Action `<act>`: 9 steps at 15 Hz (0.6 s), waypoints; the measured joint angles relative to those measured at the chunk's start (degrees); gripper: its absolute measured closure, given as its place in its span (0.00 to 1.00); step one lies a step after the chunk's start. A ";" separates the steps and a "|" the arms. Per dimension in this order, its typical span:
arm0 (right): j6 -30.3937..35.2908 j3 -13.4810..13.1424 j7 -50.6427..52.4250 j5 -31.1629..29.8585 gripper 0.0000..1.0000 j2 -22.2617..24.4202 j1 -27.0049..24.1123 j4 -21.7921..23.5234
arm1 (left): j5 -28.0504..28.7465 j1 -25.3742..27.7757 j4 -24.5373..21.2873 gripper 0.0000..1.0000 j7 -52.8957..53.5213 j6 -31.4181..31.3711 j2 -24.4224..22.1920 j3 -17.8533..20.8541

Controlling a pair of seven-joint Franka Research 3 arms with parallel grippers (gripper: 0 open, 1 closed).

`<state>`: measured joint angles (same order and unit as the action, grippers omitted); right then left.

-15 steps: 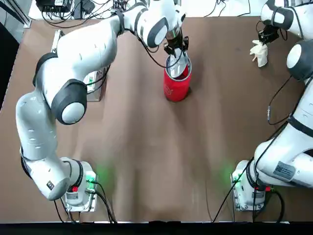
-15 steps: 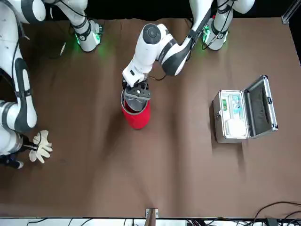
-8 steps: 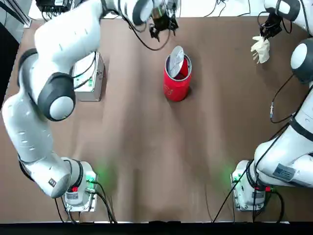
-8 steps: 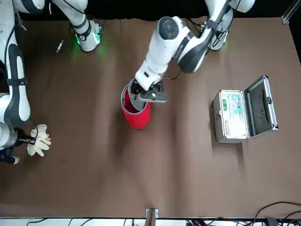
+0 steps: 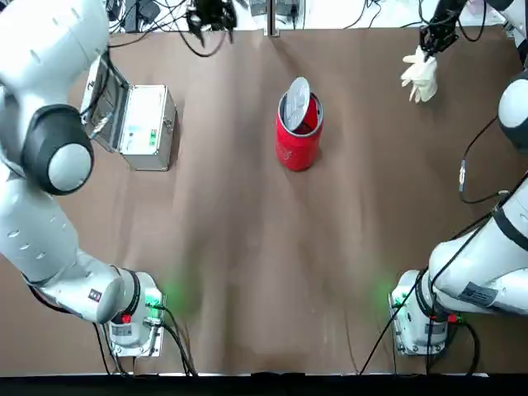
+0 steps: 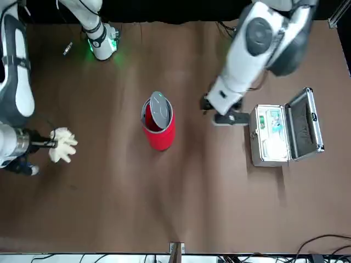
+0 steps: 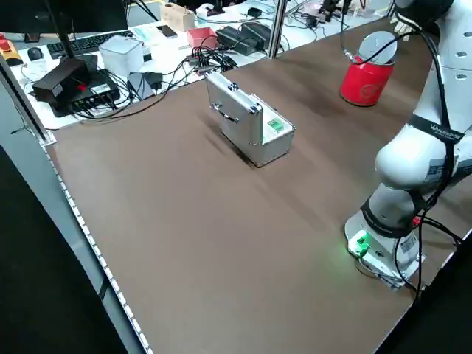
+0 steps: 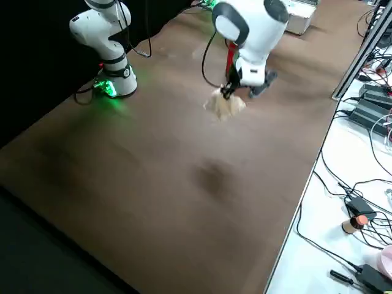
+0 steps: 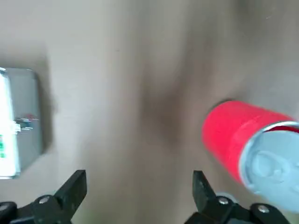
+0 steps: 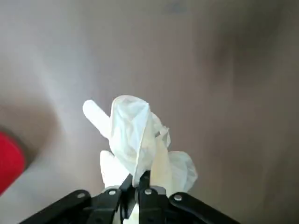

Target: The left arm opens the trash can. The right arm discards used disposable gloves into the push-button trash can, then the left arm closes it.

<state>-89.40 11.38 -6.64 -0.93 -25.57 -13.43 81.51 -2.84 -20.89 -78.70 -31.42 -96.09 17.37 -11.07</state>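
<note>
The red trash can point(image 5: 297, 144) stands mid-table toward the far side, its silver lid point(image 5: 295, 93) tipped up and the mouth open; it also shows in the front view point(image 6: 159, 133). My left gripper point(image 5: 211, 16) hovers open and empty near the far edge, well off to the can's left, its fingers wide apart in the left wrist view point(image 9: 138, 183). The whitish gloves point(image 5: 421, 73) hang above the table at the far right, pinched by my right gripper point(image 5: 431, 43), which is shut on them point(image 10: 142, 184). The gloves point(image 6: 63, 144) are still well to the side of the can.
A silver metal case point(image 5: 136, 120) lies open at the far left, well below the left gripper and off to its side. Cables and gear point(image 7: 221, 44) crowd the bench beyond the far edge. Both arm bases point(image 5: 136, 318) glow green at the near edge.
The left gripper has left the can's lid and swung away to the far left; the lid stays up. The right gripper has carried the gloves slightly toward the can.
</note>
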 joint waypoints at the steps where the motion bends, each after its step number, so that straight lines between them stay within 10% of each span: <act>1: 2.54 1.65 -0.13 1.02 0.95 0.85 0.10 0.03 | 0.00 2.15 0.00 0.00 3.32 1.80 -0.75 -0.02; 9: 7.89 6.26 -9.38 14.30 0.95 1.83 11.30 2.29 | 0.01 16.02 -0.03 0.00 25.52 10.78 -5.06 -0.02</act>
<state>-81.51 17.64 -16.02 13.37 -23.73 -2.13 83.80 -2.84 -4.87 -78.72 -5.90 -85.31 12.31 -11.09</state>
